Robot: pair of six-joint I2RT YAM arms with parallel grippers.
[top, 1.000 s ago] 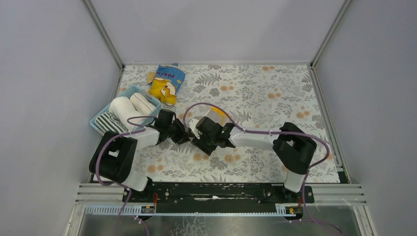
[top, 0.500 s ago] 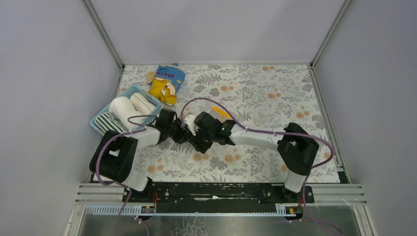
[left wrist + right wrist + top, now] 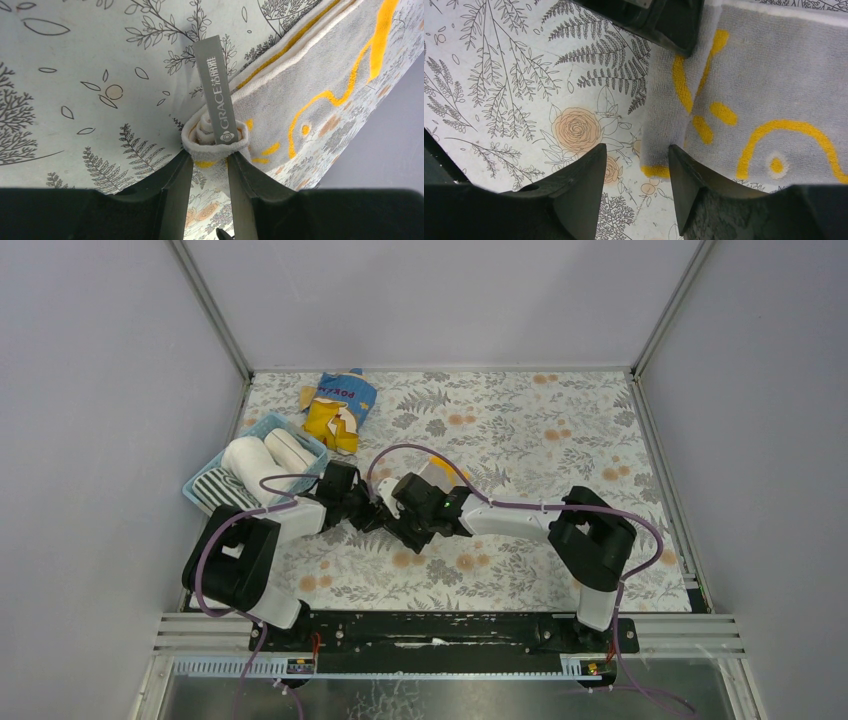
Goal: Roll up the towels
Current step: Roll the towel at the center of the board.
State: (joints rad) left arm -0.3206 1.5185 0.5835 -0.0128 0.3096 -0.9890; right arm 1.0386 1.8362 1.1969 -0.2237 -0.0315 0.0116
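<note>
The beige towel (image 3: 320, 75) with yellow marks lies partly rolled on the floral table. My left gripper (image 3: 210, 157) is shut on the rolled end (image 3: 215, 142), where a grey GRACE tag (image 3: 214, 80) sticks out. In the right wrist view the towel (image 3: 769, 85) has a rolled edge (image 3: 664, 130) whose near corner lies in the gap of my open right gripper (image 3: 636, 152), close to the right finger. From above, both grippers meet at mid-table, left (image 3: 366, 512) and right (image 3: 400, 518), hiding most of the towel (image 3: 437, 471).
A light blue basket (image 3: 268, 423) at the left holds two rolled cream towels (image 3: 246, 460) and a black-and-white striped one (image 3: 222, 490). A blue-and-yellow snack bag (image 3: 338, 408) lies behind it. Grey walls enclose the table.
My right arm has moved left toward the left gripper, still covering part of the beige towel. The left gripper has stayed put, still holding the roll.
</note>
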